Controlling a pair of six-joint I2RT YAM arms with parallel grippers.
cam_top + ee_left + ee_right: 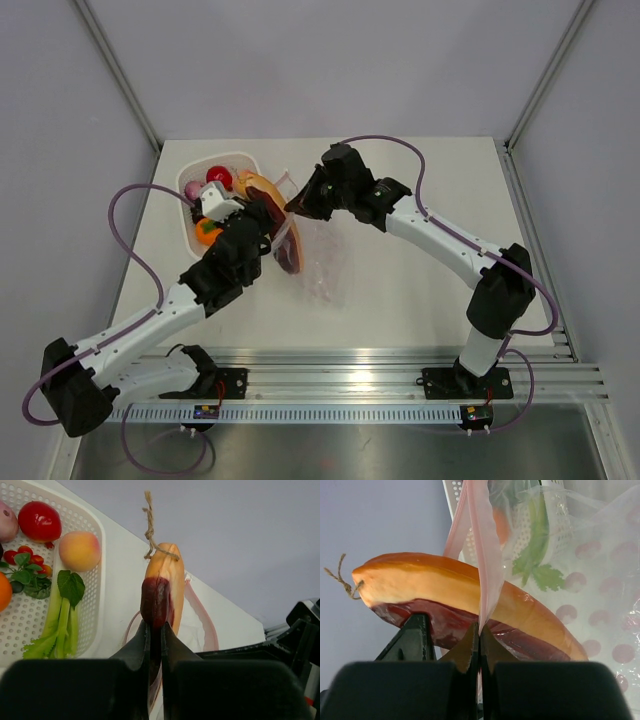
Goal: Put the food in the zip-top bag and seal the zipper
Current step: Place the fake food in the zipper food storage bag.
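My left gripper point(155, 630) is shut on a long orange and dark red toy food piece point(165, 575) with a twine loop, holding it on edge at the bag's mouth. In the top view this piece point(262, 188) reaches down into the clear zip-top bag point(322, 268). My right gripper point(479, 630) is shut on the pink zipper strip point(482, 555) and lifts the bag's mouth edge, with the food piece point(420, 582) right behind the strip. From above, the right gripper point(297, 205) is close beside the left gripper point(256, 216).
A white slotted basket point(100, 540) at the left holds a red tomato point(40, 521), a peach point(79, 550), a celery stalk point(62, 620), a purple onion point(5, 522) and an orange point(2, 591). The basket point(187, 185) stands to the left of the bag, with a gap between them.
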